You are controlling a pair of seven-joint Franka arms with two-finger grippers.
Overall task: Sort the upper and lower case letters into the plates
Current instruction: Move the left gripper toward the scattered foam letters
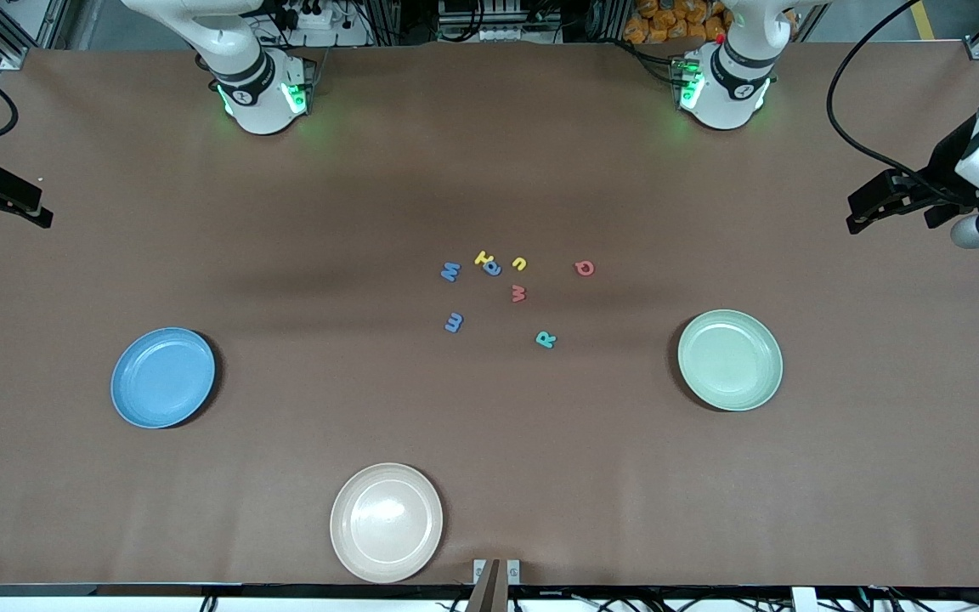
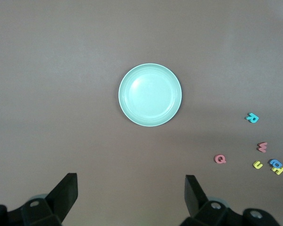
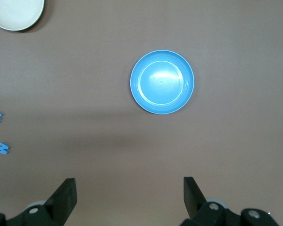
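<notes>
Several small foam letters lie in a loose group mid-table: blue M [image 1: 450, 271], yellow Y [image 1: 482, 257], yellow u [image 1: 519, 263], red Q [image 1: 584, 268], red w [image 1: 518, 293], teal R [image 1: 546, 340]. A light blue plate [image 1: 163, 376] sits toward the right arm's end and a mint green plate [image 1: 730, 359] toward the left arm's end; both hold nothing. My left gripper [image 2: 131, 183] hangs open high over the table beside the mint plate [image 2: 150, 95]. High up beside the blue plate [image 3: 162, 81], my right gripper [image 3: 129, 186] is open too.
A cream-beige plate [image 1: 386, 521] sits near the table's front edge, nearer the camera than the letters. The two arm bases [image 1: 264, 93] [image 1: 723, 85] stand along the back edge. Brown tabletop lies bare between the letters and each plate.
</notes>
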